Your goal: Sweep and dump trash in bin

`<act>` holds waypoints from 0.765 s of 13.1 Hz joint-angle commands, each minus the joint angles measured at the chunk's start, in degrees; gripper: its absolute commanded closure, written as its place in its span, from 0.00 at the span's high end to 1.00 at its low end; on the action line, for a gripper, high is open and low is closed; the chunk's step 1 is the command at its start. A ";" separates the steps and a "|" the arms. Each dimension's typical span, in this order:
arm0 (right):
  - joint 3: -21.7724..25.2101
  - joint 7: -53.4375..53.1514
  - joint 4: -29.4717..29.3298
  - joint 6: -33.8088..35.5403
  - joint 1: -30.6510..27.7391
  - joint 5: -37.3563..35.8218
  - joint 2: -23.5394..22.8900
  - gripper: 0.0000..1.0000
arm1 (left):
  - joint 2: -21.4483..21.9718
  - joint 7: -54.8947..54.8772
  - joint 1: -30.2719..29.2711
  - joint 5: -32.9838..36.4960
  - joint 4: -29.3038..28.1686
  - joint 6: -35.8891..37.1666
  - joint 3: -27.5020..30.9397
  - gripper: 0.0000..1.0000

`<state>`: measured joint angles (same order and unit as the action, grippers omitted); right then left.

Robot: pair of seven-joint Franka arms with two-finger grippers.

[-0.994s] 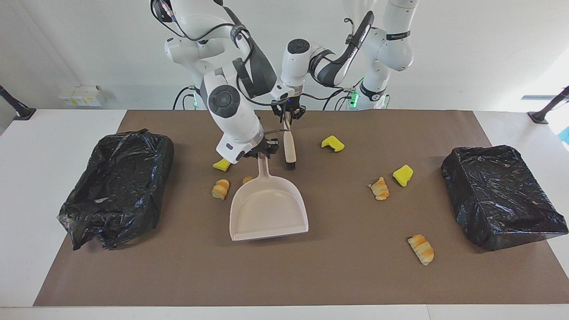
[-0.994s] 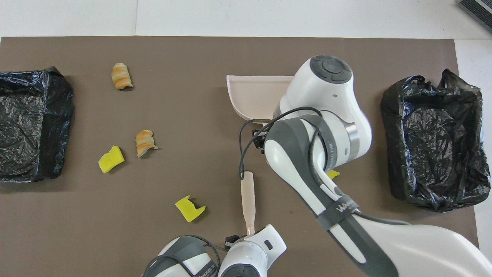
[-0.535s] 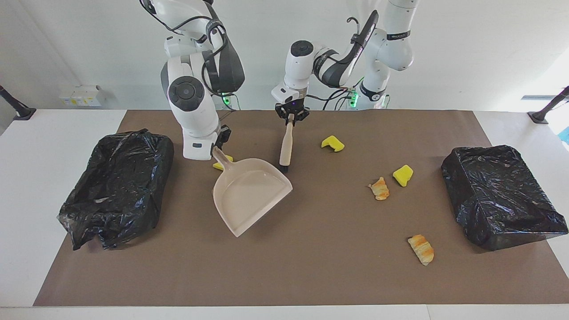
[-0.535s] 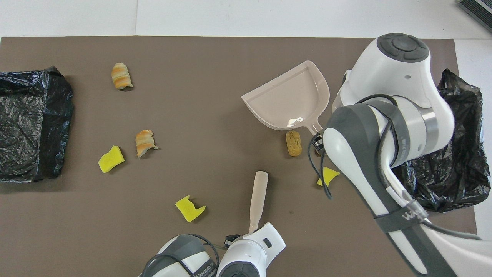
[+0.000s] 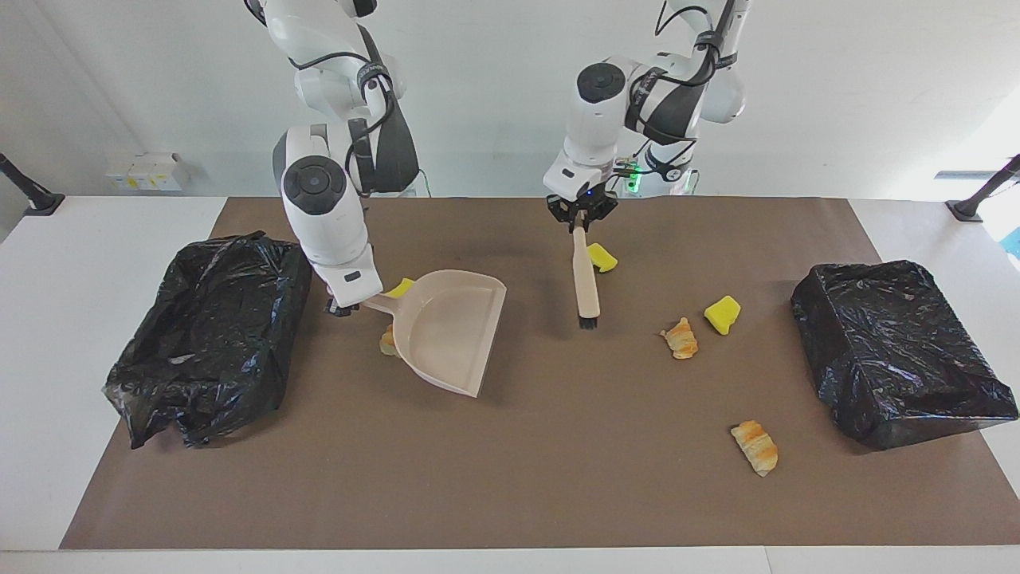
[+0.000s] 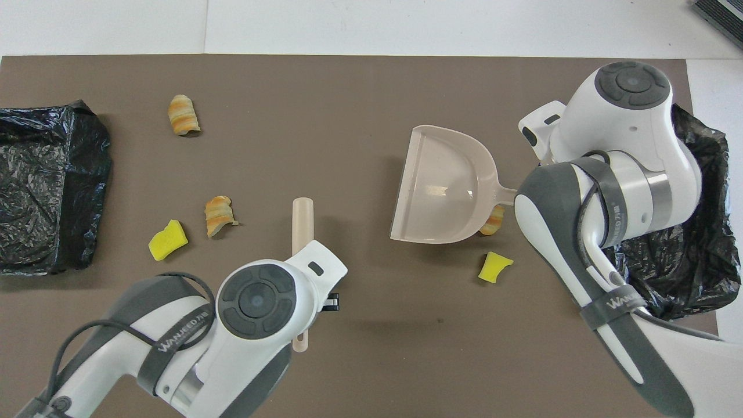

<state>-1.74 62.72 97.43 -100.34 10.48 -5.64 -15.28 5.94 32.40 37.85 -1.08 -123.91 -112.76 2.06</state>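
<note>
Currently right end effector (image 5: 344, 305) gripping dustpan (image 5: 446, 328), left end effector (image 5: 581, 214) gripping brush (image 5: 585, 279)

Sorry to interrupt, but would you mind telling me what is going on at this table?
Two arms are sweeping up scattered trash. The right end effector is shut on the handle of an empty beige dustpan, beside one black-lined bin. The left end effector is shut on a brush, bristles down. Yellow sponge chunks and toy croissants lie on the mat.
</note>
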 commanded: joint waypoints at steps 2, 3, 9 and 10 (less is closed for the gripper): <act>-0.45 -1.11 4.25 -3.98 4.54 -1.73 1.22 0.00 | -3.64 -13.22 -11.02 4.30 3.92 0.88 -0.74 0.00; -0.54 -1.20 4.26 -4.25 5.68 -2.70 1.14 0.00 | -5.13 -15.85 -13.31 5.02 6.20 1.05 -0.74 0.00; -0.54 -6.12 6.28 -6.89 9.55 -2.97 -0.70 0.00 | -13.14 -33.76 -25.80 10.47 15.63 -5.08 -0.65 0.00; -0.54 -6.82 6.28 -7.50 10.60 -2.97 -1.15 0.00 | -14.19 -40.25 -28.08 11.96 16.06 -6.76 -0.74 0.00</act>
<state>-1.97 57.85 102.84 -106.08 19.97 -7.31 -15.98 -5.63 0.40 13.46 8.29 -110.25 -117.05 2.17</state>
